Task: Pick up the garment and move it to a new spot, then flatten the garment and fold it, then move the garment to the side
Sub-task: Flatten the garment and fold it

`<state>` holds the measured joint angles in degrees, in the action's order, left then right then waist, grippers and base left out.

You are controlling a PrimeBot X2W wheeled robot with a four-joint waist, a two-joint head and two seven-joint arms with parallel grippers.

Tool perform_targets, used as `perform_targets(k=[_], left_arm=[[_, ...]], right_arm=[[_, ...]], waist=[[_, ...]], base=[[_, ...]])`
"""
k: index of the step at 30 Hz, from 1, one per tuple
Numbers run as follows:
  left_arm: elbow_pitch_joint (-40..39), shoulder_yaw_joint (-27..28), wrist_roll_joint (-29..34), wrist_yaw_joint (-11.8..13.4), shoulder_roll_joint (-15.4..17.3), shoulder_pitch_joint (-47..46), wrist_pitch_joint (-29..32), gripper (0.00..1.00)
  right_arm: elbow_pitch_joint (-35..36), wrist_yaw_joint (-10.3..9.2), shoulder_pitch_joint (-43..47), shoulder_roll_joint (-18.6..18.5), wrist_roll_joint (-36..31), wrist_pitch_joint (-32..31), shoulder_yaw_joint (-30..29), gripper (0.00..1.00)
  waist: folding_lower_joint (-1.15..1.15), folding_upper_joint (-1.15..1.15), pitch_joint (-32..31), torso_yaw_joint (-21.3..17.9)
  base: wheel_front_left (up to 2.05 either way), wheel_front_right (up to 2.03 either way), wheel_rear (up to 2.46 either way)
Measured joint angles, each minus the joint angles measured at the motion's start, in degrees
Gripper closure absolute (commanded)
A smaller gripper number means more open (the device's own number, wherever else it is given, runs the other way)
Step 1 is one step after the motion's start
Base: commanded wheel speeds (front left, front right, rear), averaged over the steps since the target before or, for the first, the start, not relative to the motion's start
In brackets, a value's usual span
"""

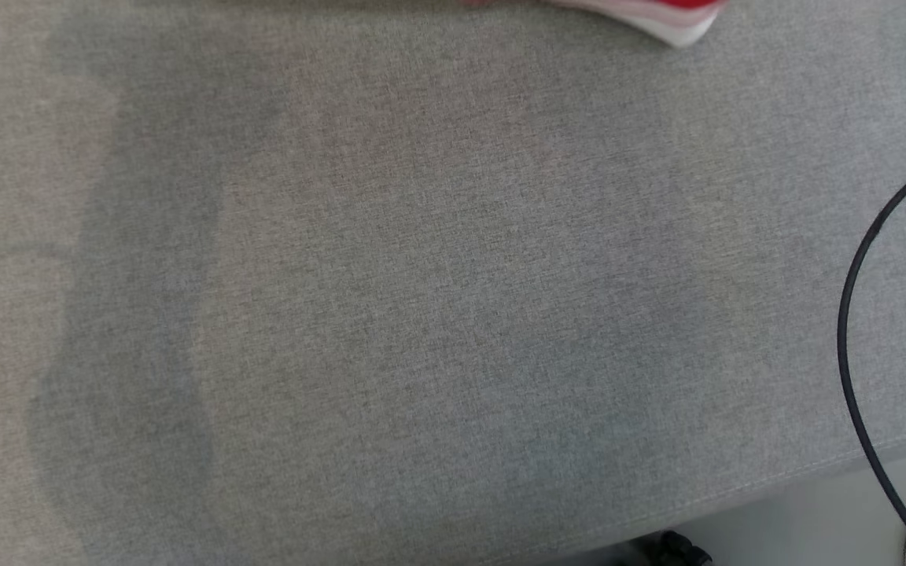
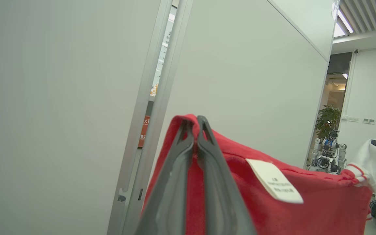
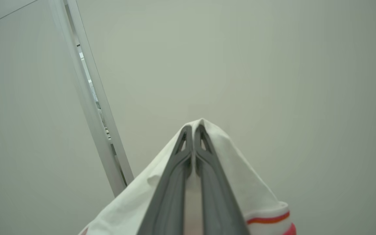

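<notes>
I had my left tool [image 2: 195, 125] pinched shut on the red edge of the soft, light red-and-white fabric garment [image 2: 321, 209] and my right tool [image 3: 194, 125] shut on its white part, the limp cloth hanging at the far edge of the grey fabric-covered bench [image 1: 453, 314].

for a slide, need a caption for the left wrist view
The left pincer shut on a red garment, its white label showing, before a pale wall.

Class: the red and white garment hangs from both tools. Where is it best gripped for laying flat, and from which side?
Probably at two far-apart edges of the garment, as here: left tool on a red fold near the label, right tool on a white fold near the striped cuff. Come edge-on, a finger each side; limp cloth then hangs open.
</notes>
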<state>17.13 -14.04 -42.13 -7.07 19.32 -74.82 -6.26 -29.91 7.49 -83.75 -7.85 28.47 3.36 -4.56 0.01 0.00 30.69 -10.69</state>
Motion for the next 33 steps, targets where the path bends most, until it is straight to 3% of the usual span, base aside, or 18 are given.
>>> perform_targets(k=[4, 9, 16, 20, 23, 28, 33], left_arm=[[-0.46, -0.70, 0.43, -0.21, 0.10, -6.97, -5.01, 1.00], [-3.68, -2.35, -0.51, -0.25, 0.93, -9.43, -8.08, 1.00], [-1.90, -5.41, -3.42, -0.25, 2.40, 4.39, -8.70, 1.00], [-2.20, -6.11, -4.98, -0.25, 2.47, 15.00, -8.78, 1.00], [-2.43, -7.56, -7.20, -0.25, 1.85, 23.21, -8.77, 1.00], [-3.25, -7.81, -10.59, -0.25, 1.62, 35.99, -8.78, 1.00], [-4.03, -8.25, -11.83, -0.25, 1.16, 46.79, -8.78, 1.00]], right_arm=[[0.37, 0.00, -7.09, -1.42, -1.68, 8.02, 0.14, 1.00], [1.77, 0.00, -8.87, -4.53, -1.46, 10.61, 2.64, 1.00], [0.60, 0.00, 3.76, -6.30, 1.96, 10.32, 11.50, 1.00], [3.35, 0.00, 13.32, -9.28, 5.22, 9.31, 15.66, 1.00], [5.95, 0.00, 21.92, -11.29, 8.37, 6.17, 16.71, 1.00], [11.44, 0.00, 38.12, -12.99, 14.18, -5.49, 14.72, 1.00], [17.47, 0.00, 52.52, -13.07, 13.00, -17.63, 10.16, 1.00]], waist=[[0.00, 0.00, 3.26, -0.42], [0.00, 0.00, 5.89, -0.23], [0.00, 0.00, 7.25, 1.14], [0.00, 0.00, 6.19, 1.58], [-0.01, 0.00, 4.45, 1.90], [-0.01, 0.00, 0.20, 2.54], [-0.02, 0.00, -4.65, 2.98]], base=[[0.00, 0.00, 0.00], [0.00, 0.00, 0.00], [0.00, 0.00, 0.00], [0.00, 0.00, 0.00], [0.00, 0.00, 0.00], [0.00, 0.00, 0.00], [0.00, 0.00, 0.00]])
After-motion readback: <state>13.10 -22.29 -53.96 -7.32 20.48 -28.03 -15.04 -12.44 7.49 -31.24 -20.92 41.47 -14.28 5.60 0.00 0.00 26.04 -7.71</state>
